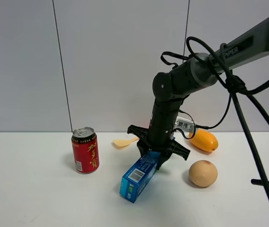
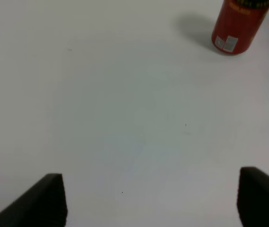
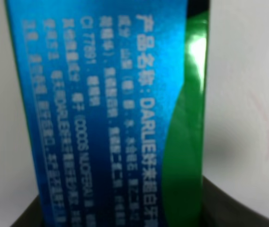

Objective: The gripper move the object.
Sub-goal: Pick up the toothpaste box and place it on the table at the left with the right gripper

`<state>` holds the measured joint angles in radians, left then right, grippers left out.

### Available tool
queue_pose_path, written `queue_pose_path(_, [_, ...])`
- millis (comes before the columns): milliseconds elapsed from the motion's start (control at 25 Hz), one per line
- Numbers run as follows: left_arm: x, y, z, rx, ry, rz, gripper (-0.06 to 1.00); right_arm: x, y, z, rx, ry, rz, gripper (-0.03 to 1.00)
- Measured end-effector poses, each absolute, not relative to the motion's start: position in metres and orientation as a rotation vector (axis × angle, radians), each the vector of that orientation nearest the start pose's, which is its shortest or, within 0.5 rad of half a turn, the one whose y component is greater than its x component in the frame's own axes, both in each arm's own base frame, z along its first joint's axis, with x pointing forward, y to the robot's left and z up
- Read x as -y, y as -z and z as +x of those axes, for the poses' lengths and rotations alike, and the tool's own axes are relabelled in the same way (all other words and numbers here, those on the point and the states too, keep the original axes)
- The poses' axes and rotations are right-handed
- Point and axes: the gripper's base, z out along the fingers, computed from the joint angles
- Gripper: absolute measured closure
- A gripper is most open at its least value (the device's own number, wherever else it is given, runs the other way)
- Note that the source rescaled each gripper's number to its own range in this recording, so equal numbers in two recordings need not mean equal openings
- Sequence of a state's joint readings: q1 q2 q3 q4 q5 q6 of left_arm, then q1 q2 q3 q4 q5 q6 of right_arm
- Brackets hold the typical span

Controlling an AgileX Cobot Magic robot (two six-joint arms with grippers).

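The right jaws, on the thick black right arm (image 1: 172, 87), are clenched around the middle of the long rectangular blue-and-green DARLIE toothpaste box (image 1: 139, 177). Its white-barcode end is at the white desk (image 1: 35, 198); I cannot tell whether that end touches the desk. The hold is near the middle, so the free length on each side works as a lever, and a quick swing may make the glossy box pivot or slide out. If an end drags, it could catch and twist the box loose. The red cylindrical drink can (image 1: 85, 150) stands near on one side and the round tan fruit (image 1: 202, 173) near on the other. A sideways sweep at this height could tip the can or roll the fruit. Squeezing harder risks denting the thin card. The left jaws stand released, wide apart over bare desk, holding nothing.
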<state>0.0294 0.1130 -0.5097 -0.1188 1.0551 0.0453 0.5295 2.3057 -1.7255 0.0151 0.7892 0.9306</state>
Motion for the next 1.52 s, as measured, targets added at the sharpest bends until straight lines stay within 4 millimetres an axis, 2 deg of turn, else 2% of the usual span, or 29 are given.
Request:
queue_pose_path(120, [0.009, -0.281, 0.012, -2.137, 0.101, 0.015, -0.06, -0.24, -0.124, 0.407, -2.891, -0.267, 0.466, 0.95])
queue_pose_path(200, [0.009, -0.281, 0.012, -2.137, 0.101, 0.015, -0.06, -0.24, -0.137, 0.408, -2.885, -0.271, 0.395, 0.95])
queue_pose_path(320, [0.009, -0.281, 0.012, -2.137, 0.101, 0.015, -0.06, -0.242, -0.177, 0.412, -2.804, -0.334, 0.274, 0.95])
queue_pose_path(480, [0.009, -0.281, 0.012, -2.137, 0.101, 0.015, -0.06, -0.244, -0.248, 0.412, -2.681, -0.379, 0.036, 0.95])
queue_pose_path(680, [0.009, -0.281, 0.012, -2.137, 0.101, 0.015, -0.06, -0.257, -0.323, 0.391, -2.571, -0.313, -0.449, 0.95])
queue_pose_path(800, [0.009, -0.281, 0.012, -2.137, 0.101, 0.015, -0.06, -0.278, -0.355, 0.369, -2.44, -0.319, -0.805, 0.95])
queue_pose_path(920, [0.009, -0.281, 0.012, -2.137, 0.101, 0.015, -0.06, -0.305, -0.375, 0.343, -2.231, -0.368, -1.154, 0.95])
queue_pose_path(1040, [0.009, -0.281, 0.012, -2.137, 0.101, 0.015, -0.06, -0.331, -0.376, 0.319, -2.023, -0.374, -1.47, 0.95])
queue_pose_path(1160, [0.009, -0.281, 0.012, -2.137, 0.101, 0.015, -0.06, -0.353, -0.362, 0.305, -1.902, -0.344, -1.667, 0.95])
queue_pose_path(1280, [0.009, -0.281, 0.012, -2.137, 0.101, 0.015, -0.06, -0.375, -0.336, 0.298, -1.828, -0.321, -1.82, 0.95])
queue_pose_path(1520, [0.009, -0.281, 0.012, -2.137, 0.101, 0.015, -0.06, -0.41, -0.272, 0.291, -1.709, -0.29, -2.089, 0.95])
